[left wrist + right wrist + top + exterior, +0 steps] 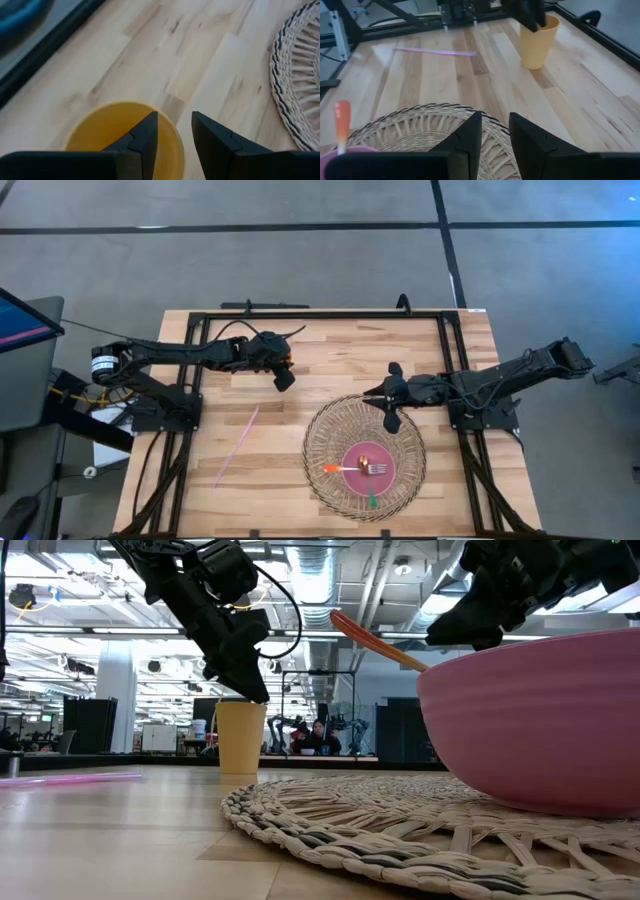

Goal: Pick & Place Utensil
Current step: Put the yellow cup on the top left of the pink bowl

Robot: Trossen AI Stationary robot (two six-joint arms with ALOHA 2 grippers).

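A yellow cup [537, 42] stands upright on the table under my left gripper [283, 375]. That gripper is open and straddles the cup's rim [176, 142], with one finger over the cup's inside and the other outside it. A pink bowl [352, 455] sits on a round woven mat [325, 430]. Inside the bowl lies a fork [376, 469] beside an orange handle [331, 468], which leans on the bowl's rim and sticks out [375, 640]. My right gripper [392, 418] is open and hovers above the mat's far edge [445, 117], touching nothing. My left gripper [175, 135] comes at the yellow cup from above, slanting down. One finger [145, 137] is inside the rim and the other finger [215, 142] is outside it. I cannot tell whether either finger touches the wall. The cup stands on the table.
A thin pink stick [237, 445] lies on the bare wood left of the mat. A green handle sticks out over the bowl's near rim. A black frame [320, 313] runs along the table's far edge, and there is open wood between the cup and the mat.
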